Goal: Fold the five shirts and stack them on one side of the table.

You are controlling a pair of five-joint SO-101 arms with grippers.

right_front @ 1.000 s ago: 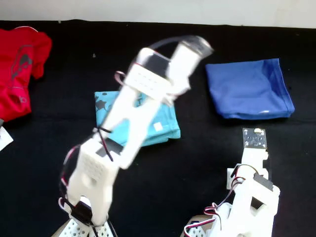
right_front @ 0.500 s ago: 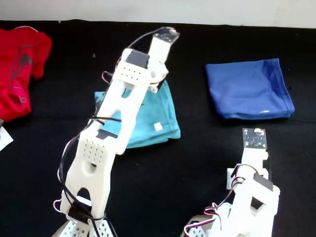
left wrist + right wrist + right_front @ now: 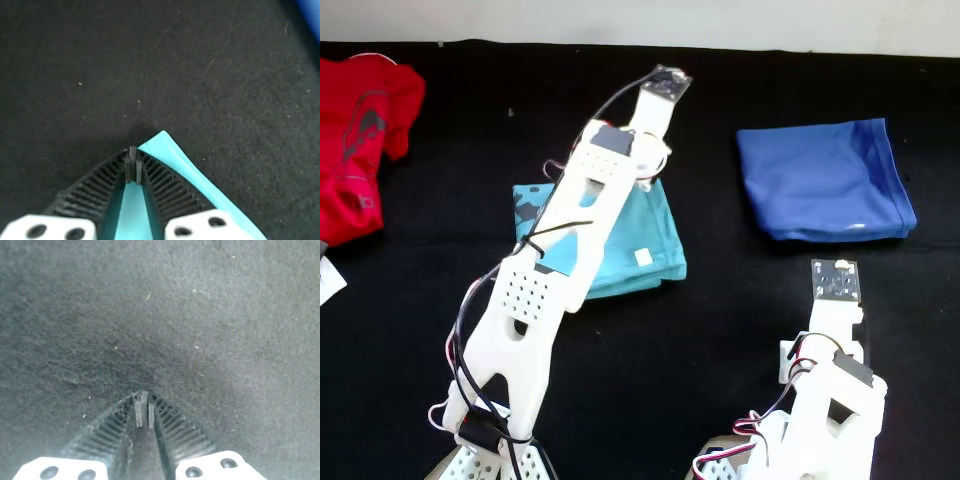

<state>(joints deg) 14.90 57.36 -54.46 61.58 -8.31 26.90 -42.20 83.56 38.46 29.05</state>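
A folded teal shirt lies mid-table, partly under my left arm. My left gripper is shut, its tips meeting right at the far right corner of the teal shirt; I cannot tell whether they pinch the cloth. A folded blue shirt rests at the back right. A red shirt lies rumpled at the back left. My right arm sits at the front right, and its gripper is shut on nothing over bare black tabletop.
The table is covered in black cloth. A white scrap lies at the left edge. A white wall strip runs along the back. A sliver of the blue shirt shows in the left wrist view.
My left arm swung left from above the gap beside the blue shirt and settled at the teal shirt's far right corner. The right arm has stayed still.
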